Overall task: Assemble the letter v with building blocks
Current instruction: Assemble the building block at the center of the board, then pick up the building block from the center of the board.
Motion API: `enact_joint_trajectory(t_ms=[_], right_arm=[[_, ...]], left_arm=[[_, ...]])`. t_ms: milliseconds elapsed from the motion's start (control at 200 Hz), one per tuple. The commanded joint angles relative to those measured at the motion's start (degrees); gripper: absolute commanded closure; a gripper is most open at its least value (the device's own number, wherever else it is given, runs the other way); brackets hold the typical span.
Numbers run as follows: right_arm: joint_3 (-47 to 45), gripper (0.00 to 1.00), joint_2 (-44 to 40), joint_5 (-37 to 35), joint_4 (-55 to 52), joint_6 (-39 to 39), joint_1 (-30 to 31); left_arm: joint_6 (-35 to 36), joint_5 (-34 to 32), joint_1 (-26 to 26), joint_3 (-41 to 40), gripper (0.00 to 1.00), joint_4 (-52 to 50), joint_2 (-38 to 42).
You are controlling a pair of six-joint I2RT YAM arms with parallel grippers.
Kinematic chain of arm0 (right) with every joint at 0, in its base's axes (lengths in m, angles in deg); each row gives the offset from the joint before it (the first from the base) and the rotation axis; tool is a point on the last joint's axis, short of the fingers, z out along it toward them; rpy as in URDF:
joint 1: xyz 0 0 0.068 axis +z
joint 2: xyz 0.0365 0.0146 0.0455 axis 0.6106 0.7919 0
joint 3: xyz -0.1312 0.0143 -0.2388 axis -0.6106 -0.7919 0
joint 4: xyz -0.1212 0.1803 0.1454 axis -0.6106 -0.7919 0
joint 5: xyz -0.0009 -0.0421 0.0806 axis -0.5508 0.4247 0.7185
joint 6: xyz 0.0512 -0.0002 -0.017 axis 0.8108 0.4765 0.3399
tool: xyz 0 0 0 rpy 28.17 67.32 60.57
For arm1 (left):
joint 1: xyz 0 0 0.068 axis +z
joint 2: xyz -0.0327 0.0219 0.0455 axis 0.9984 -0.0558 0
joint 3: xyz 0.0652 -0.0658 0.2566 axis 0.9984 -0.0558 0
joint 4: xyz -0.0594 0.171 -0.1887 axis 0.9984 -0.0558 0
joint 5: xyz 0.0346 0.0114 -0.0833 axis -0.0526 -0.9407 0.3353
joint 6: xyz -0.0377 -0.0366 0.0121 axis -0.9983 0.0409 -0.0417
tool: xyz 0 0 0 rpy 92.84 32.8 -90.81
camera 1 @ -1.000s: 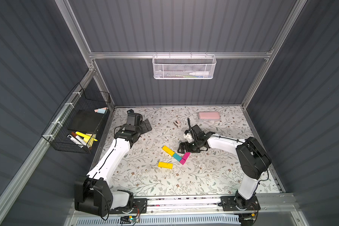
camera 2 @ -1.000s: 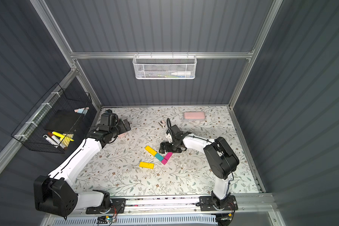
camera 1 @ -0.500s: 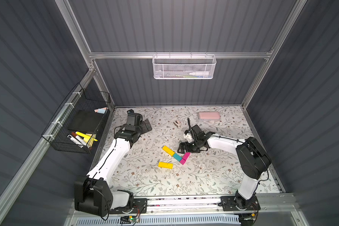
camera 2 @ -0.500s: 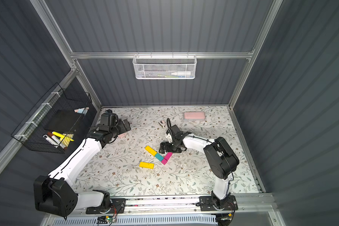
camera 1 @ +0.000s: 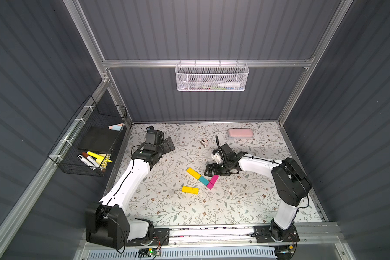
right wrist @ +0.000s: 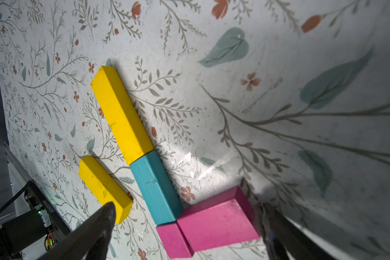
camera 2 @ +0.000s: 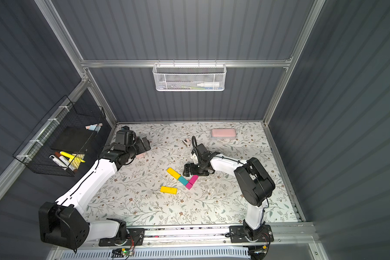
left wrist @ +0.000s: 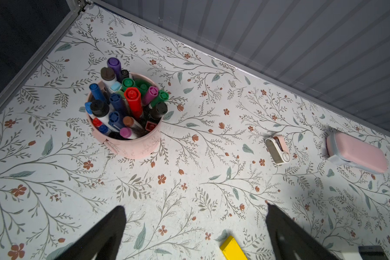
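Floral tabletop (camera 1: 245,202): letter v (camera 1: 203,180) part-laid, loose yellow block (camera 1: 190,190) unplaced. Right gripper (right wrist: 186,208) spread wide, empty; left gripper (left wrist: 195,208) likewise.

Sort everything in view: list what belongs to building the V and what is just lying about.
Belongs to the job:
- placed yellow block
- teal block
- long magenta block
- short magenta block
- loose yellow block

Just lying about:
- pale pink case
- pink cup of markers
- small white and pink gadget
- black wire basket
- white mesh basket
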Motion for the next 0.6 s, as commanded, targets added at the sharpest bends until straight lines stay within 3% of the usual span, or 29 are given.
enact_joint_trajectory(t_ms=[0,200,385,595], right_arm=[[0.5,0.01,-1.9,-6.4,-4.0,-1.7,0.0],[7.6,0.01,-7.1,-16.7,-14.4,-12.7,2.2],[15.2,0.01,-7.1,-22.6,-20.4,-21.7,10.7],[18.7,0.01,-1.5,-31.0,-21.5,-29.7,22.2]], left_arm=[[-0.2,0.0,0.4,-0.9,0.00,0.8,0.1],[-0.5,0.3,1.4,-0.6,0.01,0.9,-0.2],[-1.2,0.7,2.9,-0.6,0.00,0.8,0.2],[-3.2,1.8,6.8,-0.9,0.01,-0.7,0.2]])
